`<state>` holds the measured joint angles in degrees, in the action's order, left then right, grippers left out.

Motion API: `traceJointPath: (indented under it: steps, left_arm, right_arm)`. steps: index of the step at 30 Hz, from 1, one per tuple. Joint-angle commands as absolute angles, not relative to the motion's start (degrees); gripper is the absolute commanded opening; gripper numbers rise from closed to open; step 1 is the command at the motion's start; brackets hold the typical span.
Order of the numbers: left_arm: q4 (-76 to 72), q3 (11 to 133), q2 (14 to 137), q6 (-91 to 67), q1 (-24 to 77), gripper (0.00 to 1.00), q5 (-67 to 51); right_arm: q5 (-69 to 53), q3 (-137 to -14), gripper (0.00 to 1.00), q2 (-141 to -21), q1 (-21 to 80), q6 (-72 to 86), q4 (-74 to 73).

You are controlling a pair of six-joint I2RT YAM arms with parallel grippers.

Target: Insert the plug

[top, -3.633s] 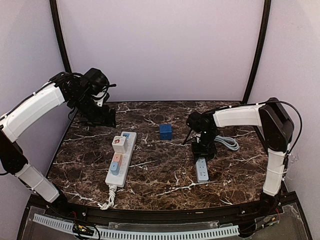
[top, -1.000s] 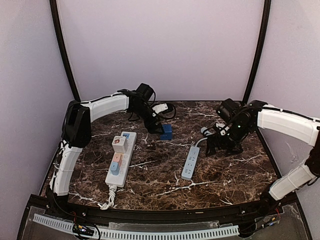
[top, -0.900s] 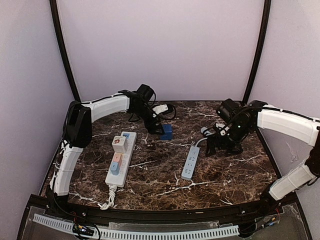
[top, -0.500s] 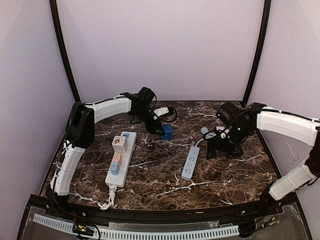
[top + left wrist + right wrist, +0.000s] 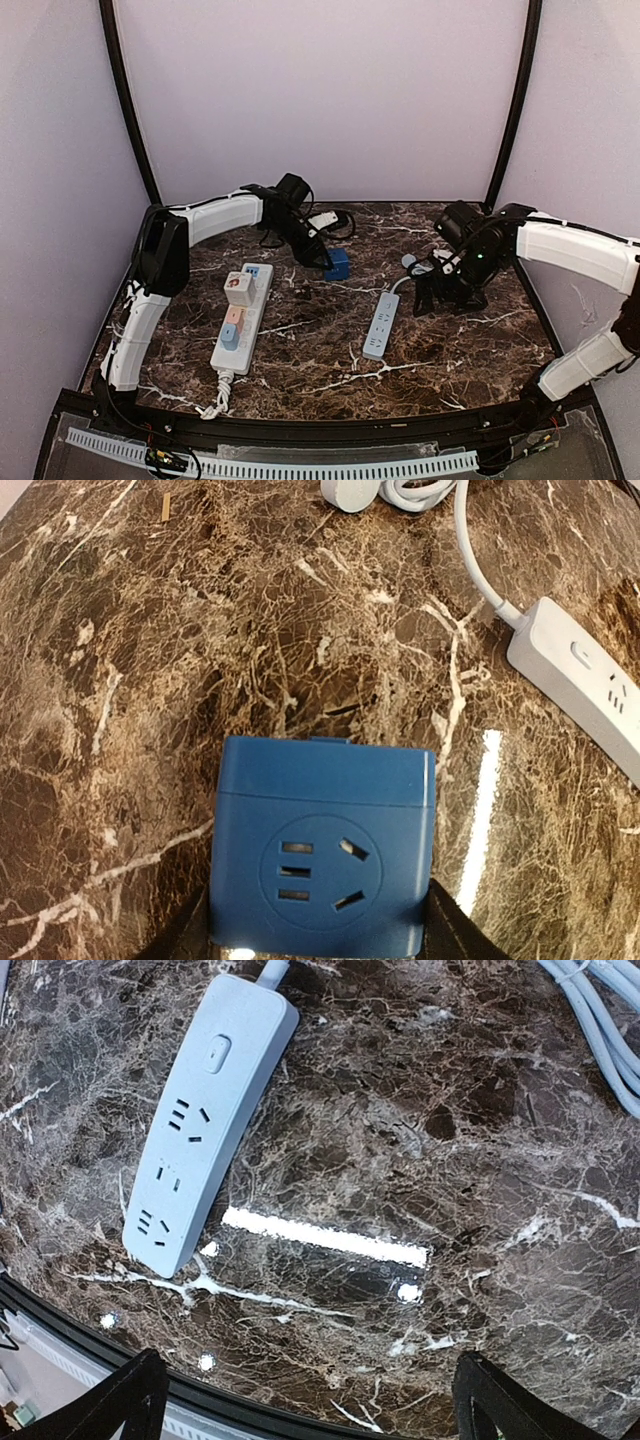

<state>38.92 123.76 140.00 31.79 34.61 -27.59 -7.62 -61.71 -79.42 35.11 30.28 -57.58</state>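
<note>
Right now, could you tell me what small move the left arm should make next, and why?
Probably lift the blue socket cube: the left gripper has already closed on it and holds it.

On my feed the tabletop [image 5: 480, 1160] reads as polished brown marble, or a marble-look laminate. It is glossy enough to throw back a bright bar of lamp glare. The blue cube socket [image 5: 322, 855] is smooth moulded plastic with a dull satin face. The small power strip [image 5: 205, 1110] looks like pale matt plastic, and its cable [image 5: 470, 550] is smooth, rubbery white. The long power strip [image 5: 243, 315] is white plastic with a slight sheen. The left arm [image 5: 215, 212] and right arm [image 5: 570, 245] wear smooth white shells, plastic by the look, between matt black joints. The back wall [image 5: 320, 100] looks flat and matt.
</note>
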Motion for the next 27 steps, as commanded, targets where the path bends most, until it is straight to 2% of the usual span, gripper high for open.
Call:
traceJointPath:
  steps: [1,5,10,17,22,27]
  left_arm:
    - [40.0,125.8,134.0,27.3,34.4,0.30,-31.2]
    - [41.2,125.6,130.2,21.8,34.5,0.29,-32.0]
    - [40.5,123.5,123.6,15.1,34.5,0.22,-31.7]
    - [34.8,112.7,112.3,7.3,36.2,0.13,-30.7]
    - [29.6,103.9,105.4,2.8,37.6,0.02,-29.0]
    - [28.8,99.6,100.6,0.5,39.5,0.01,-26.9]
  right_arm:
    - [-5.0,-65.1,0.99,-78.7,34.8,28.0,-57.4]
    - [-2.6,-68.9,0.99,-79.9,34.6,25.7,-56.2]
    - [-3.4,-73.7,0.99,-81.6,34.1,23.3,-52.9]
    - [-7.1,-78.9,0.99,-83.2,33.7,21.1,-49.3]
    - [-13.1,-81.5,0.99,-84.9,33.2,21.2,-47.9]
    - [-17.2,-82.5,0.99,-85.5,32.7,21.7,-45.4]
